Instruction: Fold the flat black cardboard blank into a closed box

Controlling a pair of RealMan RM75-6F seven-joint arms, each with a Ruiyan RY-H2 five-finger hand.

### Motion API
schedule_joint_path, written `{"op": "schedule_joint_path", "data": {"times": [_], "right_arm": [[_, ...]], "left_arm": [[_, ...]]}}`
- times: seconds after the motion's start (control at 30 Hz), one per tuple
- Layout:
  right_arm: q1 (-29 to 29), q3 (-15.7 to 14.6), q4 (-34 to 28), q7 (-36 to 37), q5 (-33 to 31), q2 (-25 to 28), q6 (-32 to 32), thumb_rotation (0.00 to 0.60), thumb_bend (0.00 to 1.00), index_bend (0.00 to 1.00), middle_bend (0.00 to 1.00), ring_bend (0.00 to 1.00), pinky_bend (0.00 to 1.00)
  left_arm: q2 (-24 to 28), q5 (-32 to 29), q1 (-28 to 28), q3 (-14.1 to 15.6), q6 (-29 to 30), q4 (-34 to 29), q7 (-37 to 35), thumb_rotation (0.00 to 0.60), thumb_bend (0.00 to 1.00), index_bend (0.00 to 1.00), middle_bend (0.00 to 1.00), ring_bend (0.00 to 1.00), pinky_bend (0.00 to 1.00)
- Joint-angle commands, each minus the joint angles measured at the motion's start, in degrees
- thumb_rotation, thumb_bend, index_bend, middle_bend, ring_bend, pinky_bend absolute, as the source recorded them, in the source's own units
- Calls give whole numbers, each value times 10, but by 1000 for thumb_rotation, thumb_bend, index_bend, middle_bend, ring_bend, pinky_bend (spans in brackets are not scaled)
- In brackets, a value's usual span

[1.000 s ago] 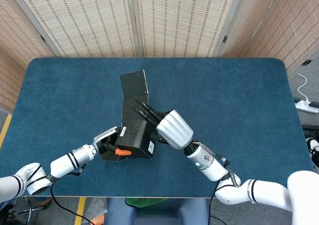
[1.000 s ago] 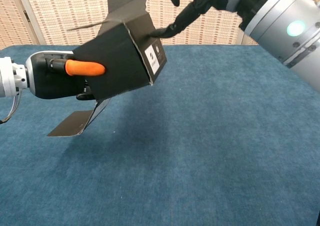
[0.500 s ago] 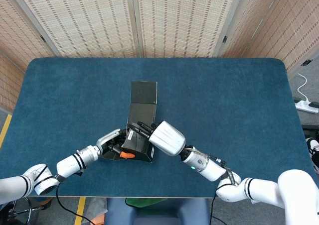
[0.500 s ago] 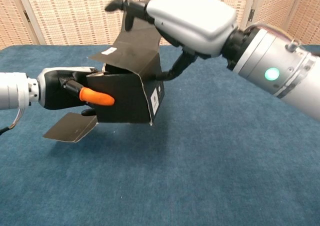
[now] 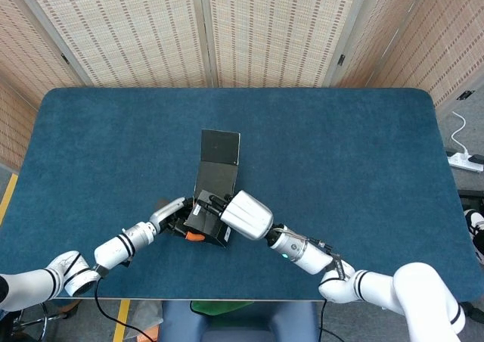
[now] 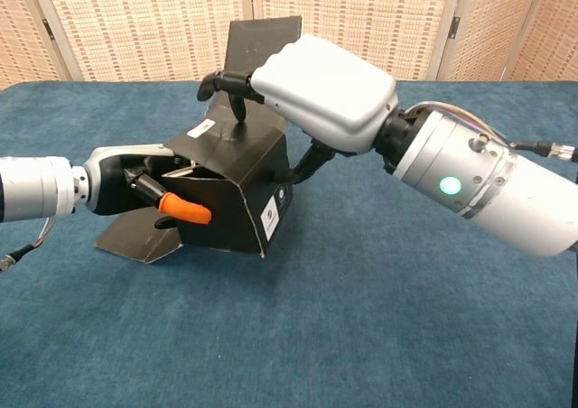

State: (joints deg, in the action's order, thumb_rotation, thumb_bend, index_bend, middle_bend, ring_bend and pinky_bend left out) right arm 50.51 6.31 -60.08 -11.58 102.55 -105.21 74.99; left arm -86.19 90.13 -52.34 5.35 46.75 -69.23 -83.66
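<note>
The left hand (image 6: 126, 184) grips the near-left corner of the black cardboard box (image 6: 237, 205), its orange-tipped finger (image 6: 184, 210) pressed on the front wall. The box is held half formed just above the blue table (image 6: 361, 336), one flap flat beneath those fingers, lid flap upright. The right hand (image 6: 312, 92) presses curled fingers (image 6: 230, 88) onto its top panel.

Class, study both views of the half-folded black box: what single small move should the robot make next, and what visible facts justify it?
Probably fold the upright lid flap down over the box. The body is formed and is held just above the table, the left hand grips its near end, and the right hand rests on top, but the lid stands open behind.
</note>
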Motion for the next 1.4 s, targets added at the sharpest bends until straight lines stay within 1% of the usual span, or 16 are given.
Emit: {"op": "schedule_joint_path", "data": {"times": [0.03, 0.1, 0.2, 0.23, 0.37, 0.5, 0.93, 1.13, 1.23, 1.4], "right_arm": [[5, -3, 18, 9, 3, -12, 3, 600, 45, 279, 433, 765, 1000], [7, -6, 26, 11, 4, -15, -1, 600, 45, 307, 445, 766, 1000], [9, -10, 38, 8, 3, -18, -9, 600, 46, 375, 456, 767, 1000], [11, -12, 41, 7, 2, -18, -15, 600, 55, 402, 458, 767, 1000], [16, -20, 52, 1, 4, -19, -29, 600, 98, 461, 459, 767, 1000], [19, -34, 71, -2, 9, -27, -40, 600, 138, 467, 458, 767, 1000], [16, -72, 136, 23, 28, -51, -36, 600, 139, 467, 444, 768, 1000], [17, -80, 151, 25, 39, -58, -24, 600, 153, 467, 443, 771, 1000], [17, -86, 152, 29, 46, -58, -14, 600, 158, 467, 442, 772, 1000], [16, -93, 150, 17, 51, -53, -14, 600, 158, 467, 441, 772, 1000]], "left_arm": [[-6, -4, 2, -3, -5, 7, 11, 600, 199, 324, 246, 589, 802], [-10, -5, 3, -4, -7, 13, 22, 600, 198, 323, 244, 587, 800], [-16, -7, 6, -4, -13, 20, 42, 600, 198, 318, 238, 583, 796], [-19, -8, 7, -4, -15, 23, 50, 600, 198, 316, 236, 583, 796], [-30, -16, 9, -5, -29, 34, 71, 600, 200, 309, 230, 583, 792], [-46, -23, 11, -8, -42, 49, 100, 600, 198, 294, 221, 583, 785], [-80, -46, 32, -17, -54, 74, 209, 600, 197, 248, 194, 577, 780], [-80, -51, 36, -22, -56, 70, 228, 600, 198, 212, 179, 576, 775], [-72, -51, 38, -25, -56, 57, 233, 600, 199, 188, 171, 575, 771], [-67, -49, 41, -27, -57, 49, 244, 600, 200, 170, 164, 572, 767]]}}
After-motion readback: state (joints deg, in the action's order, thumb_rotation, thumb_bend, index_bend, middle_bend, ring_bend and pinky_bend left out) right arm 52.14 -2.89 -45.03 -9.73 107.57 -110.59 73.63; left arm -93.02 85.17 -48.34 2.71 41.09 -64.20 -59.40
